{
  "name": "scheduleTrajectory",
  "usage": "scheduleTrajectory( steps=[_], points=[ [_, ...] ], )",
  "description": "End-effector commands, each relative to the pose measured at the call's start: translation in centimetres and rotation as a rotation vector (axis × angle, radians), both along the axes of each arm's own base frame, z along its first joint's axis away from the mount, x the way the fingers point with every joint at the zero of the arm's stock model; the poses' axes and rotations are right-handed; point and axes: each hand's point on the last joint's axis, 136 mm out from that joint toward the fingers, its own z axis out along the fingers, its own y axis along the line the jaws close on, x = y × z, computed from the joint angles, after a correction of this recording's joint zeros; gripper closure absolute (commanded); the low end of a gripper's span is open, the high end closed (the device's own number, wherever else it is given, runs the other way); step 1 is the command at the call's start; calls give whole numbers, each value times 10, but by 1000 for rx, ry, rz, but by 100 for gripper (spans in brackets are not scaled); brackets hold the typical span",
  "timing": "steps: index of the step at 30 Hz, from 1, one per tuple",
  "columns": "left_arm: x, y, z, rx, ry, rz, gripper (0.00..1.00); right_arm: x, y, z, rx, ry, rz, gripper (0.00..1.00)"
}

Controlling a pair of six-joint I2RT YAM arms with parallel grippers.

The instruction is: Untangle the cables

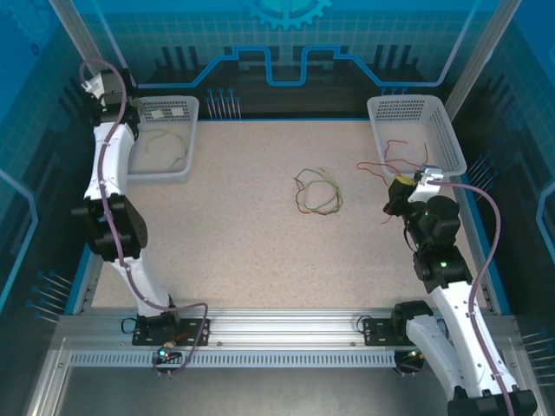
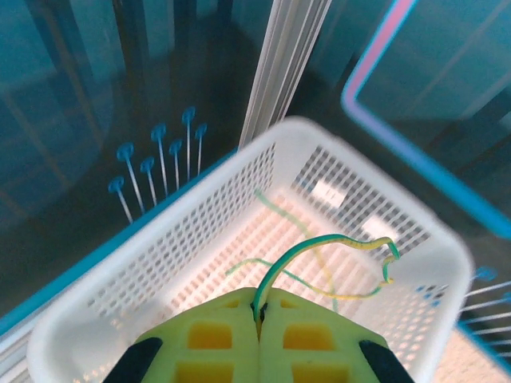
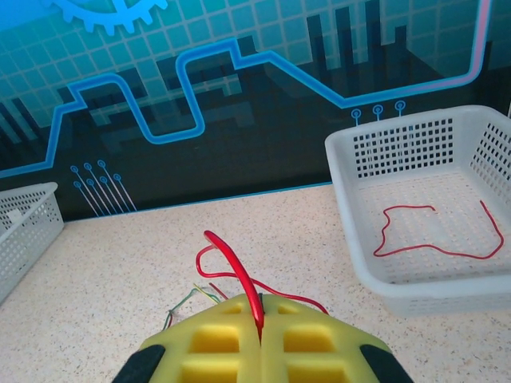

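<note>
Cable tangle: loose loops of green, yellow and reddish-brown wire, lying on the tabletop a little right of centre, well apart from both baskets

Left fingers: clenched on one end of a green-yellow wire. They hang above the left basket, which stands at the far left corner of the tabletop. The wire arches up from the fingertips and droops over the basket. More pale green-yellow wire lies on the basket floor

Right fingers: clenched on a red wire, near the right edge of the tabletop and just in front of the right basket. The wire loops upward from the fingertips and trails down onto the tabletop. A second red wire lies loose on the floor of the right basket, which stands at the far right corner of the tabletop
</note>
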Motion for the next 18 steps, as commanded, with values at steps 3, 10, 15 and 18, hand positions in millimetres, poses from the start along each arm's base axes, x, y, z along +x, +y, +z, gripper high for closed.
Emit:
scheduleTrajectory(
  steps=[3, 10, 15, 18],
  points=[
    [4, -10, -36, -8, 173, -28, 100, -6, -5, 8, -2, -19, -16, 100],
    [21, -49, -84, -32, 300, -121, 100, -10, -6, 10, 0, -26, -16, 100],
    [28, -73, -124, -54, 399, -174, 100, -11, -5, 11, -5, -25, -12, 100],
    [27, -79, -143, -61, 470, -189, 100, -11, -5, 11, -7, -21, -8, 100]
  ],
)
